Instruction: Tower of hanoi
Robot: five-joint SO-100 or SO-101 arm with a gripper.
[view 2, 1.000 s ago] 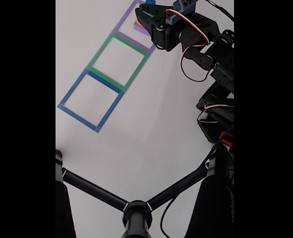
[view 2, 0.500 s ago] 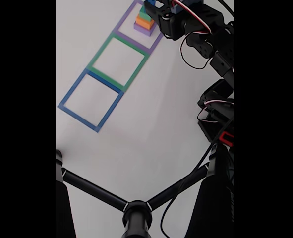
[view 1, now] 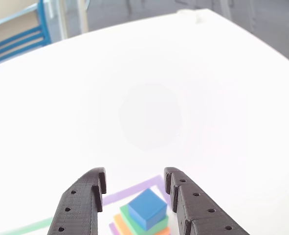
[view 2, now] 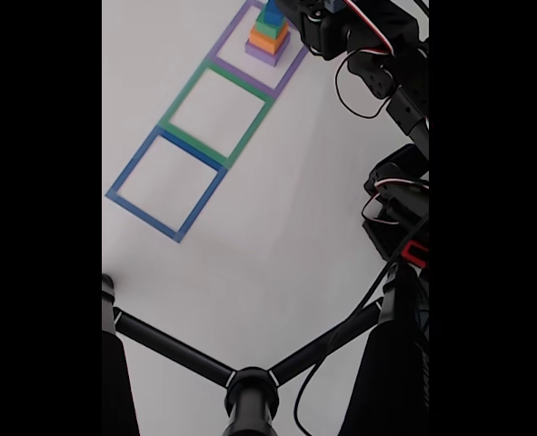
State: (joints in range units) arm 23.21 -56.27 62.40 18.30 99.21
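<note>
The tower stands stacked inside the purple taped square [view 2: 286,77] at the top of the fixed view: purple block [view 2: 264,54] at the bottom, then orange [view 2: 266,40], green [view 2: 269,26] and blue [view 2: 273,13] on top. In the other view my gripper [view 1: 133,177] is open, its two black fingers [view 1: 83,200] spread above and to either side of the blue block [view 1: 146,208]. They do not touch it. Below it show the green block [view 1: 130,221] and an edge of the orange block [view 1: 119,224]; an edge of the purple block shows there too.
Green [view 2: 215,111] and blue [view 2: 166,182] taped squares lie in a row below the purple one, both with nothing inside. The arm [view 2: 359,45] runs down the right side. A black tripod [view 2: 250,386] crosses the bottom of the fixed view.
The gripper and arm have drawn back toward the top right of the fixed view, uncovering the stacked tower, which has not moved.
</note>
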